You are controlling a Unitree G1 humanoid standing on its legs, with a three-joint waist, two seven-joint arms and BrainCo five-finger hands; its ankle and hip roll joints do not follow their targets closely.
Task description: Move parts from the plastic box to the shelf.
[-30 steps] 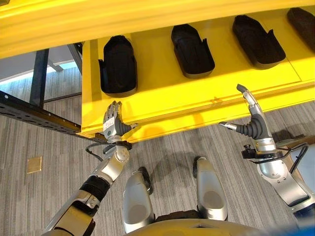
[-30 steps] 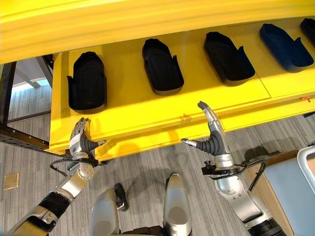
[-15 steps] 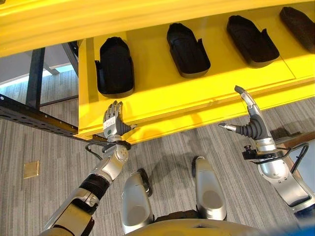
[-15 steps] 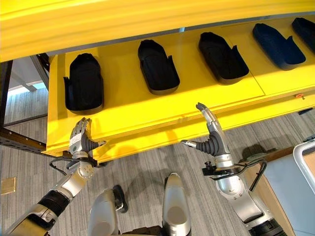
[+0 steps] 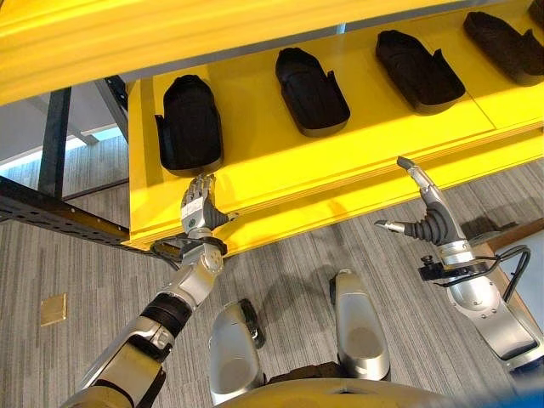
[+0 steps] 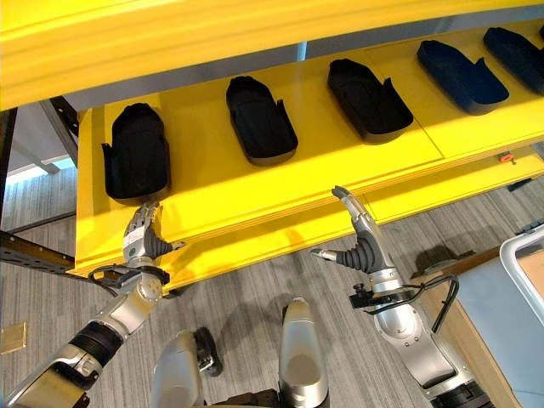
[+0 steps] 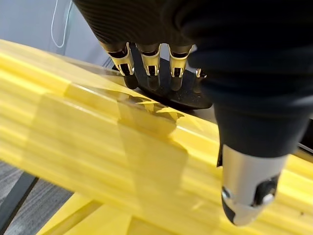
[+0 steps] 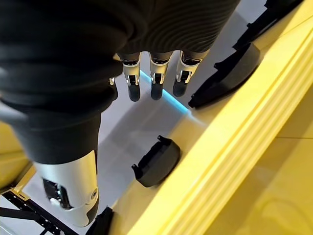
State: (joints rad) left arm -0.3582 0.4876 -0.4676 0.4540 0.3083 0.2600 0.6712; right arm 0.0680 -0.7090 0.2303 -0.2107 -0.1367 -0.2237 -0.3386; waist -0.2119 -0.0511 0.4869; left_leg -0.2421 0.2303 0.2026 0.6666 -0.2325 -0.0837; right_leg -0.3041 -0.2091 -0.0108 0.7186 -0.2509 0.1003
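- Left eye view: a yellow shelf (image 5: 280, 161) spans the scene above a grey striped floor (image 5: 51, 255), with a row of black moulded parts lying on its surface.
- Leftmost black part (image 5: 189, 123) lies near the shelf's left end; a second black part (image 5: 311, 91) and a third black part (image 5: 418, 70) follow to the right, well apart from one another.
- Left robot hand (image 5: 197, 212) is raised at the shelf's front edge, just below the leftmost part, fingers straight and released, holding nothing.
- Right robot hand (image 5: 422, 212) hangs in front of the shelf edge, fingers extended, thumb spread sideways, empty.
- Black perforated rack beam (image 5: 59, 214) runs at the left.
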